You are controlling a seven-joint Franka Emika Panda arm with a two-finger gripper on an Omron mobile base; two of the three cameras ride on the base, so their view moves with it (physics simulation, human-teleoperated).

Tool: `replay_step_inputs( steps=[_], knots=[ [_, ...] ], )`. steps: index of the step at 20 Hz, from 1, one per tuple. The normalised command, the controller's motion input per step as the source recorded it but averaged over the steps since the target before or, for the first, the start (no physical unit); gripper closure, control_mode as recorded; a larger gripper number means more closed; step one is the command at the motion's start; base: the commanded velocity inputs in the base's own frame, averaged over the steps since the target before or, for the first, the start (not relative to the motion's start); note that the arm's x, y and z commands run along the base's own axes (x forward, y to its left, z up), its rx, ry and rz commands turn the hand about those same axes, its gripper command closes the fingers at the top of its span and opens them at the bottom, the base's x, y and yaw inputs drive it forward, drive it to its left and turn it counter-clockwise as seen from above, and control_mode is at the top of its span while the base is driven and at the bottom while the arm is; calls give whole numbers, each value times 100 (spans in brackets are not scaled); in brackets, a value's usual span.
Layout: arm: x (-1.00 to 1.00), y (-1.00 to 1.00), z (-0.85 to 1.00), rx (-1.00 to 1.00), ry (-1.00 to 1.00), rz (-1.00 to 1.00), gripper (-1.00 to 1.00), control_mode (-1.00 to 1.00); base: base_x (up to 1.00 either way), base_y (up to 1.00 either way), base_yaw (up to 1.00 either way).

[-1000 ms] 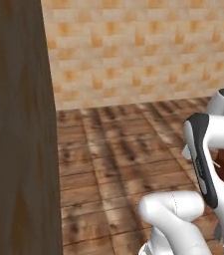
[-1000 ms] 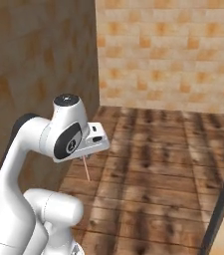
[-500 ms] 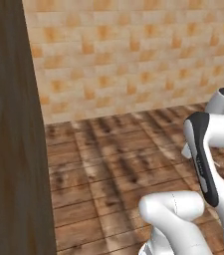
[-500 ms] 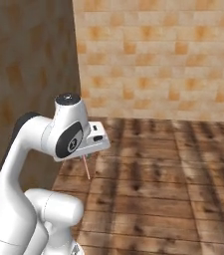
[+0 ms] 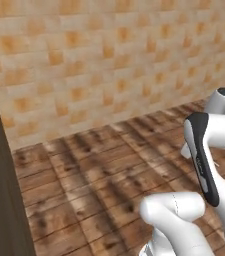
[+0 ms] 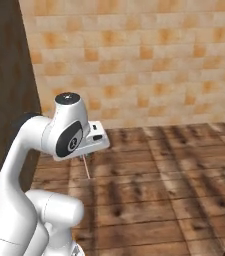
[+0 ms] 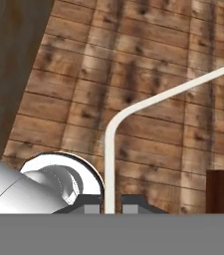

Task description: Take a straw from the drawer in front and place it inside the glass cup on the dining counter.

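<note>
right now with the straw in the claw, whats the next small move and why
Probably keep the base turning toward the dining counter, grip unchanged. The claw is shut on the straw, which hangs below the hand in the right base view. Wooden floor and tiled wall lie ahead, so it's too soon to lower anything.

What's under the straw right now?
Bare wooden floor lies under the straw, which the shut pincer holds by its upper end. That end is covered by the fingertips.
</note>
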Motion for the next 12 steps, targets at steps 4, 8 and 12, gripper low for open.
replay_step_inputs(
  steps=[4,8,12],
  knots=[
    [0,0,0,0,0,0,100,100,100,44,-49],
    [0,0,0,0,0,0,100,100,100,44,-50],
    [0,0,0,0,0,0,100,100,100,41,-51]
  ],
)
